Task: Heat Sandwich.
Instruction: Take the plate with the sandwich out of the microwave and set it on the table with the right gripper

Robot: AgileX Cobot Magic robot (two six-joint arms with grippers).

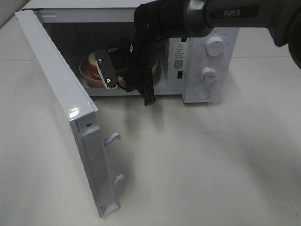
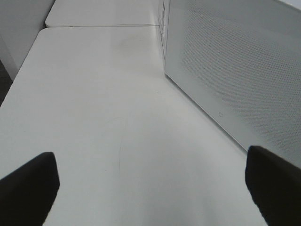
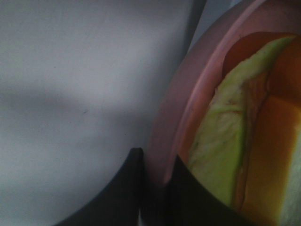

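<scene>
Your right arm (image 1: 202, 14) reaches in from the upper right of the high view, its wrist bent downward. Your right gripper (image 3: 157, 188) has its two dark fingers (image 3: 127, 188) nearly together, pinched on a thin pink rim. Your left gripper (image 2: 150, 188) shows only in its wrist view, its fingertips (image 2: 28, 186) spread wide apart, holding nothing.

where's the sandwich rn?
In the pink dish inside the open microwave, upper middle of the high view. The right gripper pinches the dish's rim beside the sandwich.
</scene>
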